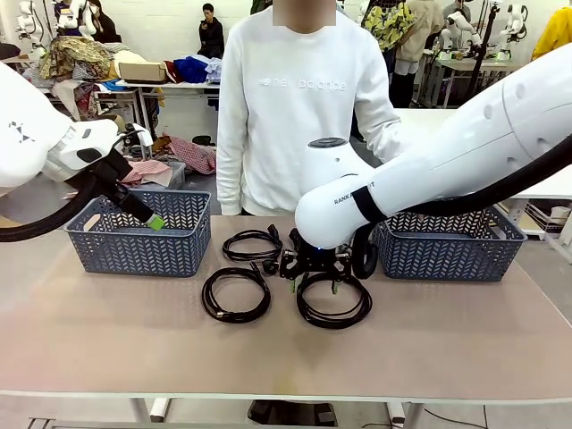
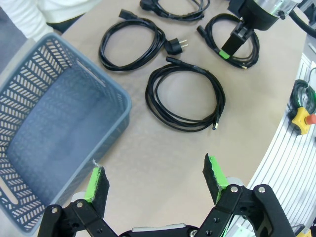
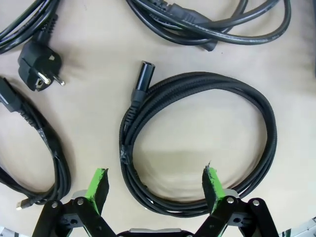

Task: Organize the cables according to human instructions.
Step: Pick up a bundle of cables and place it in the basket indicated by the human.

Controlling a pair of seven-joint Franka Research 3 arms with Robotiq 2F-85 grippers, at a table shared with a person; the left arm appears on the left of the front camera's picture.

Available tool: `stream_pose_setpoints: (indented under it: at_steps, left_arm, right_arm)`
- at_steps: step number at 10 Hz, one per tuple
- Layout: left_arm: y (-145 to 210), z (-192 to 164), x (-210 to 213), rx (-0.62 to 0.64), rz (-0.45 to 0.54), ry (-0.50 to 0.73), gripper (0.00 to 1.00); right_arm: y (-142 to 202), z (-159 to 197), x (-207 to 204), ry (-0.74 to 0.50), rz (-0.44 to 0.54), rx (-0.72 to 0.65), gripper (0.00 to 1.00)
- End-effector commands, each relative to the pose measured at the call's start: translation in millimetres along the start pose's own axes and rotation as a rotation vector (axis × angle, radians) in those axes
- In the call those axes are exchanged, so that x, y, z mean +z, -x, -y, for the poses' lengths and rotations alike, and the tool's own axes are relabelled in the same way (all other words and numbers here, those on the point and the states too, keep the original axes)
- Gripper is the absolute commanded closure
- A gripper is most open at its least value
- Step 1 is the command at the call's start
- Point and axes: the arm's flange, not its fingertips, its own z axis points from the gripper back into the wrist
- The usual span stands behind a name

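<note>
Several coiled black cables lie mid-table between two baskets. My right gripper (image 1: 314,286) hangs open, low over the front-right cable (image 1: 333,308). In the right wrist view that braided cable (image 3: 256,113) loops between and past my green fingertips (image 3: 100,181), and my right gripper (image 3: 155,185) holds nothing. Another cable (image 1: 236,295) lies front left and one (image 1: 253,244) sits farther back. My left gripper (image 1: 156,222) is open high above the table beside the left basket (image 1: 134,246). In the left wrist view my left gripper (image 2: 155,180) is open over bare table beside that basket (image 2: 49,123), short of the nearest cable (image 2: 185,96).
A second lattice basket (image 1: 447,250) stands at the right, partly behind my right arm. A person in a white sweatshirt (image 1: 299,107) stands at the far edge, hands out of sight. A round plug (image 3: 39,66) and other cords (image 3: 212,22) lie close around the right gripper.
</note>
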Motion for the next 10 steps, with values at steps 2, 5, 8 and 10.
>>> stream_pose_setpoints:
  at_steps: [2,5,8,10]
  left_arm:
    - [2.2,-2.7,-0.7,-0.008,0.013,0.018,0.00]
    - [2.2,-2.7,-0.7,-0.008,0.013,0.018,0.00]
    - [2.2,-2.7,-0.7,-0.008,0.013,0.018,0.00]
    - [2.2,-2.7,-0.7,-0.008,0.013,0.018,0.00]
  right_arm:
    - [-7.5,-16.8,-1.5,0.058,0.009,-0.032,0.00]
    - [-11.5,-20.4,-7.5,0.077,-0.011,-0.051,0.00]
    - [-14.7,-20.4,-11.7,0.078,-0.017,-0.058,0.00]
    - [-16.3,-20.5,-13.1,0.076,-0.021,-0.060,0.10]
